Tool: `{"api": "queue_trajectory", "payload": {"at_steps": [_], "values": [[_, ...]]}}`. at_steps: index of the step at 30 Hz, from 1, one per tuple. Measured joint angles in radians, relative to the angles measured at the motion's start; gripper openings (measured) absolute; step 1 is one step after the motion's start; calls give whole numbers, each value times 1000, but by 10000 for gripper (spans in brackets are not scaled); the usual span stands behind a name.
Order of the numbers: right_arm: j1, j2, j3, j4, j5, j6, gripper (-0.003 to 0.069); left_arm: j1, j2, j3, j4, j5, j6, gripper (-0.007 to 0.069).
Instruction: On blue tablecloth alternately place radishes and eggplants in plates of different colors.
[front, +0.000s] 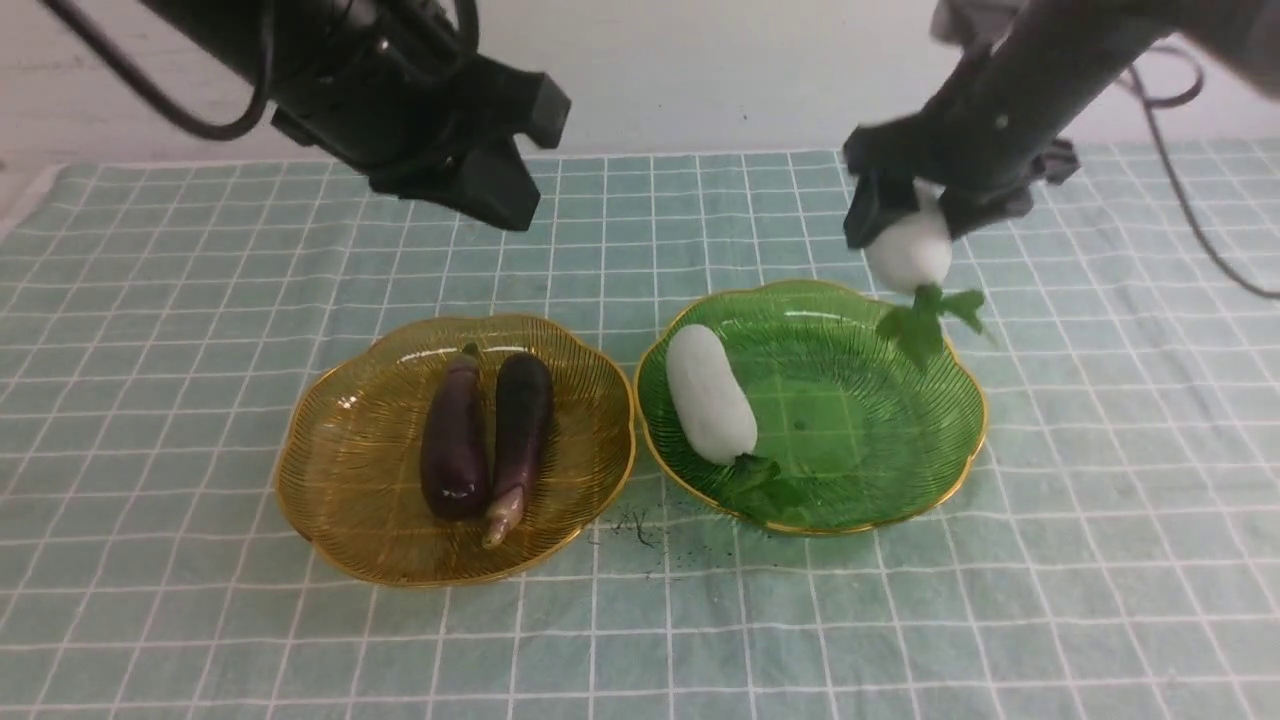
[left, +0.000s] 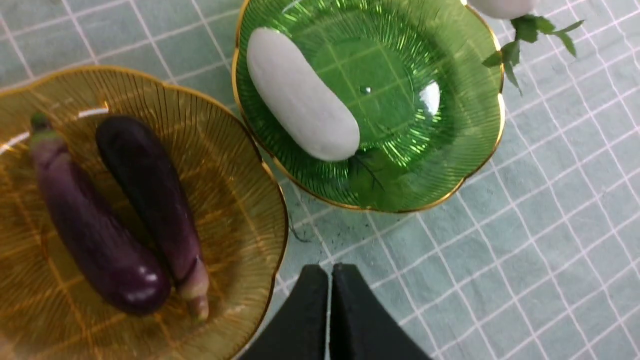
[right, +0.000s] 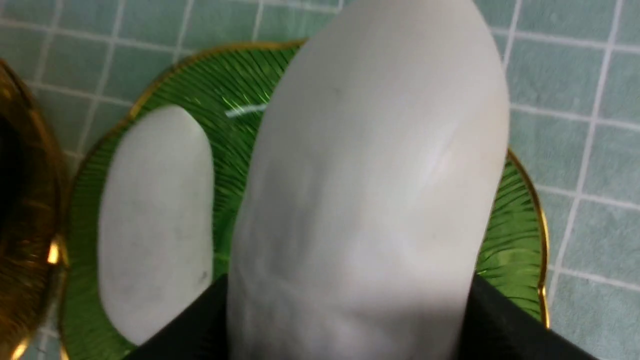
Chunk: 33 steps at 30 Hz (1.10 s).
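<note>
Right hand (front: 905, 215), partly open, grips a white radish (front: 908, 250) between its fingers.

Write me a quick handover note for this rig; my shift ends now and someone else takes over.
Left fingers: shut, empty, raised beyond the amber plate.
Right fingers: holding one radish above the green plate.
Done: both eggplants in amber; other radish in green.
Left: probably lower the held radish into green and release.
</note>
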Motion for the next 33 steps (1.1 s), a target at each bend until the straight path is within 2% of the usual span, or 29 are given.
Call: {"api": "queue_trajectory", "payload": {"at_steps": [3,10,16,20,21,23,26,27,29,30,33], "values": [[9,71,12,-4,-2,33,479,0,-124,188,-1,-79,0,-8],[9,65,16,-2,-8,75,638,0,-337,472,-3,-181,-1,-8],[9,-47,32,2,-10,67,645,0,-456,592,-4,-209,-1,-8],[9,-344,110,2,-8,33,526,0,-587,680,-3,-224,-27,-8],[9,-359,114,2,-8,33,518,0,-592,683,-3,-224,-28,-8],[9,-499,152,-14,-8,24,437,0,-625,703,-2,-225,-32,-8],[9,-804,286,-60,-18,6,213,0,-662,724,-2,-252,-36,-8],[9,-835,307,-63,-23,5,202,0,-663,725,-2,-258,-36,-8],[9,-1013,451,-74,-132,2,88,0,-664,726,-2,-287,-36,-8],[9,-1134,568,-78,-243,-2,36,0,-664,727,-2,-304,-35,-8],[9,-1365,815,-93,-487,-12,-1,0,-664,727,-1,-315,-35,-8]]}}
